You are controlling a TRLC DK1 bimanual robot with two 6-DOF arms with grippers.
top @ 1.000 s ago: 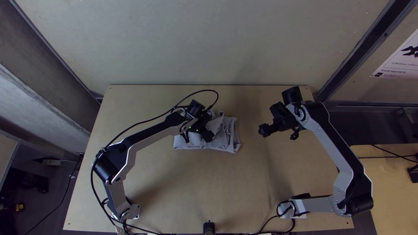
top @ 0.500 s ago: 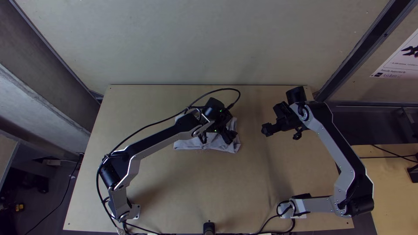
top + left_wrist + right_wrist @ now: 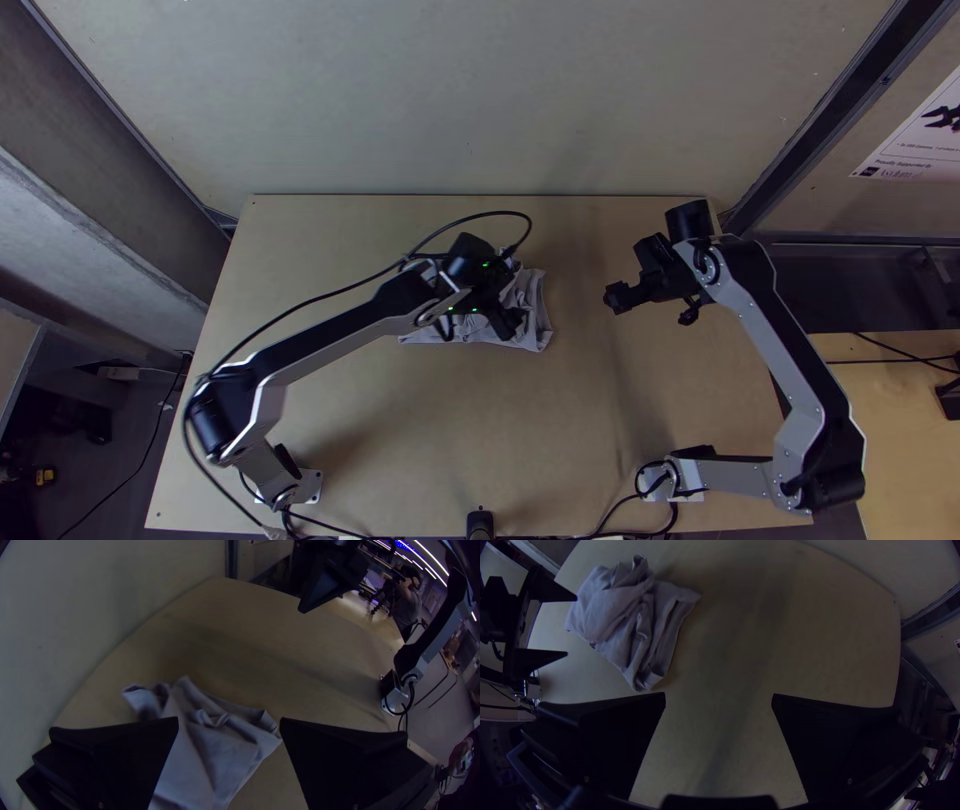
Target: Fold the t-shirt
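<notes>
- Black, wide-fingered left claw is spread, its two fingers well apart; no cloth looks pinched, though its grip end hides some of the shirt from above.
- Grey-lilac cotton t-shirt lies around the middle of the light wooden table, directly beneath that claw as the top view has it. Cloth shows to the right of the claw and along the near side.
- The bundle is partly folded and rumpled: creased layers on top, a fairly straight near edge, a loose corner poking up. Its long axis seems to run left to right across the table.
- The silver-and-black left arm comes in from the near left, slanting over the shirt's left part, so its claw is clearly the nearer one.
- The black right claw, also spread and holding nothing, hangs to the right of the bundle, with bare wood between. The silver-and-black right arm bends in from its own side.
- My reading: the shirt is well on towards a compact shape, and the next move probably takes the left claw up and away, leaving the shirt as it lies. The right-hand hem looks the easier edge to reach.
- Room to work is ample on the near side and to the right; the pale wall behind the far edge limits reach there. A low sweep could drag the loose layers.
</notes>
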